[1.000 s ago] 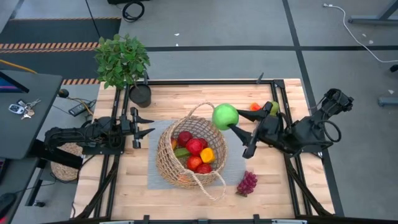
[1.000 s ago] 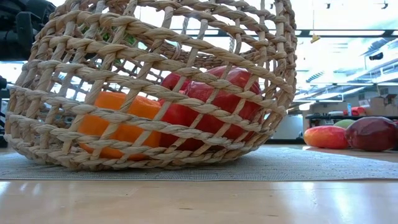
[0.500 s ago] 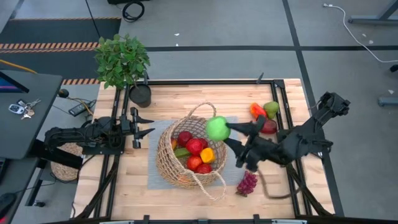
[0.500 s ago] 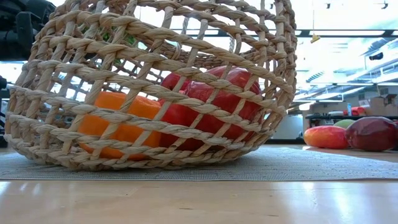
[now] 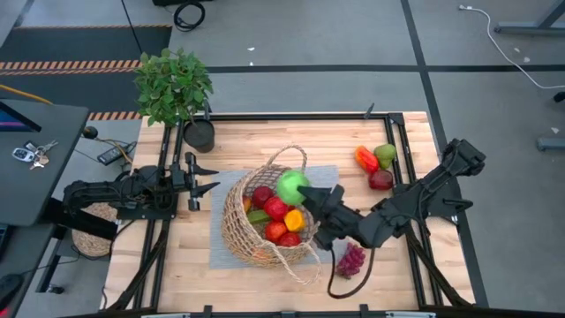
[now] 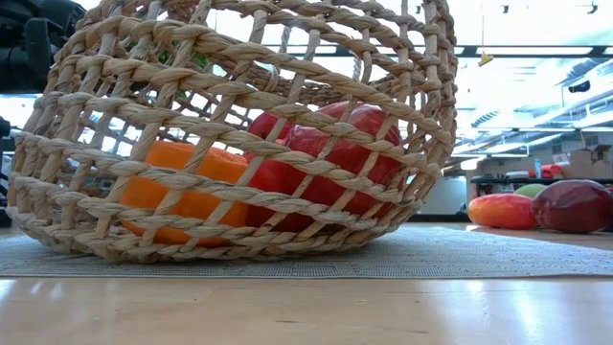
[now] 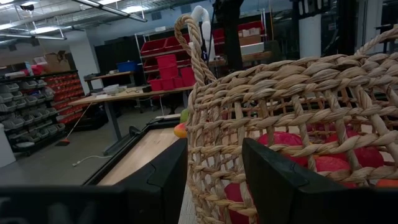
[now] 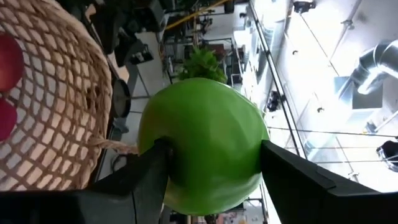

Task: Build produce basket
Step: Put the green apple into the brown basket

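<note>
Right gripper [image 5: 311, 193] clamped on the green apple [image 5: 292, 187]; my wrist view shows both fingers pressed to its sides, the apple filling the middle of the picture. From above, the apple hangs over the right side of the basket [image 5: 237, 231], just inside the rim, above the fruit already in there.

Basket sits on a grey mat [image 5: 219, 253] near the middle of the table [image 5: 159, 274]. Inside I can make out red apples [image 5: 276, 209], an orange-yellow pepper [image 5: 294, 219], something green [image 5: 258, 216] low on the left side. The low view shows red and orange pieces pressed against the near wicker wall.

Left gripper [image 5: 203, 177] waits at the left edge of the mat, fingers apart, pointed at the basket wall; its wrist view looks straight into the weave.

Still on the table: purple grapes [image 5: 350, 260] off the mat's right front corner, and a red pepper [image 5: 366, 159], a pear-green piece [image 5: 385, 155] and a dark red one [image 5: 380, 179] grouped toward the far right edge.

Step in hand, as I judge it: release the apple into the basket.

How I would do it:
- Carry it slightly further toward the basket's centre, so it cannot catch the rim or the near handle loop [image 5: 301, 264].
- Lower before letting go. The pile is high; a drop from here may bounce or roll a red apple out.
- Open the jaws slowly, then lift straight up, clear of the far handle [image 5: 284, 160].
- Watch the arm's elbow by the grapes on withdrawal.
</note>
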{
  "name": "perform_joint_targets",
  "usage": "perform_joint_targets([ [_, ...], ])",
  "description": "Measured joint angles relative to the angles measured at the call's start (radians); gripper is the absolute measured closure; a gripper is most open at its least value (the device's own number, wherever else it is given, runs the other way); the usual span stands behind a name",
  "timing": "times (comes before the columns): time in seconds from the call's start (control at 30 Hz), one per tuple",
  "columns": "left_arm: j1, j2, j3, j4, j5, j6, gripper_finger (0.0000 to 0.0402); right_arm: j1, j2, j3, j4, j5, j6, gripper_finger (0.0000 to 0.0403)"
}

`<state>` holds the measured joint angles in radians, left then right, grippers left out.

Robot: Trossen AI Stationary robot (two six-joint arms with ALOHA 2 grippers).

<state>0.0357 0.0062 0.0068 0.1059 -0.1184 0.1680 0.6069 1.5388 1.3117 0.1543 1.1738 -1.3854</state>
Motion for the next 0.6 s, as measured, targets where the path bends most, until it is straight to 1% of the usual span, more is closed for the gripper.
perform_joint_targets([
  [0.13, 0.000, 0.000, 0.000, 0.000, 0.000, 0.000, 0.0241, -0.009, -0.001, 0.000, 0.002, -0.040, 0.041, 0.0159],
  [0.3, 0.000, 0.000, 0.000, 0.000, 0.000, 0.000, 0.0241, -0.046, 0.007, 0.000, -0.004, -0.180, 0.251, 0.0159],
  [0.37, 0.000, 0.000, 0.000, 0.000, 0.000, 0.000, 0.0241, -0.065, 0.017, -0.001, -0.039, -0.223, 0.307, 0.0159],
  [0.5, 0.000, 0.000, 0.000, 0.000, 0.000, 0.000, 0.0241, -0.128, 0.046, -0.007, -0.133, -0.329, 0.481, 0.0159],
  [0.6, 0.000, 0.000, 0.000, -0.003, 0.000, 0.000, 0.0241, -0.181, 0.082, -0.038, -0.146, -0.396, 0.571, 0.0159],
])
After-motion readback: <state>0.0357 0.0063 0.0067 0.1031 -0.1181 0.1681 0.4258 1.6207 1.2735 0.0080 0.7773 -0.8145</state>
